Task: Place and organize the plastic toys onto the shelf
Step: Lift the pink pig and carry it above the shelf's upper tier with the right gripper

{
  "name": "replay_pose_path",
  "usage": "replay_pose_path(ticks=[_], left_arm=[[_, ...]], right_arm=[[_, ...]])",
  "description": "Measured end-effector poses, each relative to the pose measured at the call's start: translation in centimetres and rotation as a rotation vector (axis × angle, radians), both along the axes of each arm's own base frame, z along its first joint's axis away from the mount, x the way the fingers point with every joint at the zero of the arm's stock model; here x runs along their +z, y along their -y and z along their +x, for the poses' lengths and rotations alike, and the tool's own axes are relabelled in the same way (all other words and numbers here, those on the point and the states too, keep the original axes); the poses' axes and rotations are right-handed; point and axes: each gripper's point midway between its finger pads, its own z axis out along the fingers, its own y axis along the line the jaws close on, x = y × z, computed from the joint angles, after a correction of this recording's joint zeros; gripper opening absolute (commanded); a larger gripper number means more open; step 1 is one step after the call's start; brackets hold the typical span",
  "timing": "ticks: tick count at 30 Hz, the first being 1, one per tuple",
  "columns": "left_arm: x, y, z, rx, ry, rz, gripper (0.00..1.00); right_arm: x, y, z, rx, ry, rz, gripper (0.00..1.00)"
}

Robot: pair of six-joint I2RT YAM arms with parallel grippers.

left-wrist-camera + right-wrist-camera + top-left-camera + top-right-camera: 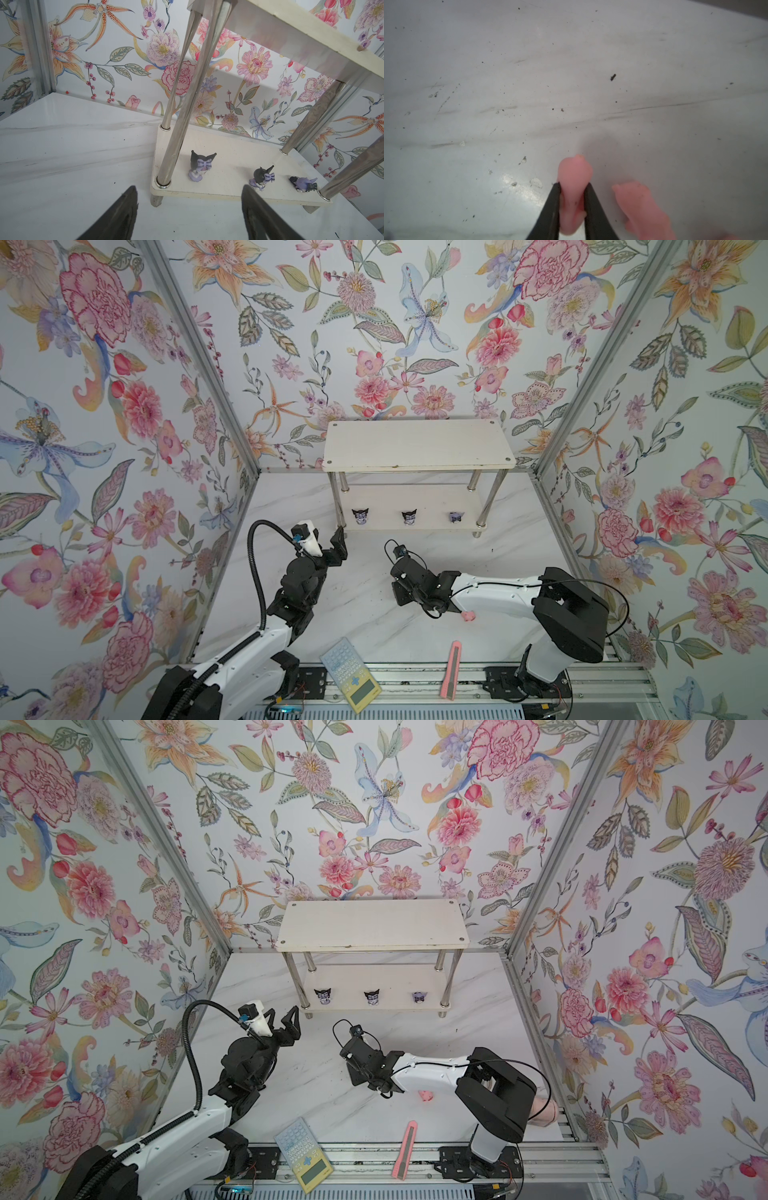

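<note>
Front edge: a calculator (351, 674) and a pink utility knife (452, 670) are laid across the metal rail, well apart.
Tabletop: a white marbled tabletop (365, 630) is seen, speckled with dark crumbs in the right wrist view.
Stray pig: a pink stray pig (468, 616) is found on the tabletop, just beside the right forearm in both top views.
Right gripper: the right gripper (573, 185) is pointed down at the tabletop. Its jaws are drawn narrow and pinched on the held pig (575, 176), which is clamped by its sides.
Loose pig: a loose pig (639, 205) is laid just beside the held pig, clear of the fingers. Whether it is the stray pig cannot be told.
Left gripper: the left gripper (189, 187) is held near the shelf's front left leg, its jaws spread wide with nothing gripped.
Shelf: the shelf (415, 443) is set against the back wall.
Lower board: on the lower board (232, 149) three toys are lined along the front edge. The left figurine (200, 166) and the middle figurine (262, 177) are stood upright, and the right figurine (304, 184) is tipped over.
</note>
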Motion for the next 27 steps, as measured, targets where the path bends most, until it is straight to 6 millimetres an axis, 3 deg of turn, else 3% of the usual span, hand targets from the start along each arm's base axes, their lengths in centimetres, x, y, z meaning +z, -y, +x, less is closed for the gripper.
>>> replay_pose_path(ticks=[2,5,9,13,16,19,22,27], left_arm=[[0.5,-0.3,-0.1,0.005,0.015,-0.004,0.80],[1.1,-0.7,-0.3,0.015,0.036,-0.015,0.80],[1.0,-0.9,-0.3,0.019,0.035,-0.018,0.79],[0.2,-0.4,0.0,-0.003,0.010,-0.018,0.79],[-0.6,-0.1,0.3,-0.014,-0.013,-0.024,0.78],[-1.5,0.5,0.5,-0.037,-0.043,-0.022,0.77],[-1.6,1.0,0.6,-0.059,-0.050,-0.032,0.77],[-1.2,1.3,0.7,-0.076,-0.049,-0.050,0.76]], right_arm=[[1.5,0.4,0.0,0.008,0.010,-0.024,0.20],[6.4,0.9,0.3,0.018,0.061,-0.019,0.20],[16.9,2.3,1.5,0.008,0.191,0.072,0.13],[27.1,6.7,3.9,-0.080,0.334,0.165,0.10],[32.4,11.7,6.3,-0.186,0.419,0.186,0.12],[35.2,16.6,8.8,-0.289,0.465,0.166,0.12],[36.4,20.0,11.0,-0.359,0.480,0.125,0.12],[36.0,21.7,14.6,-0.363,0.454,0.055,0.10]])
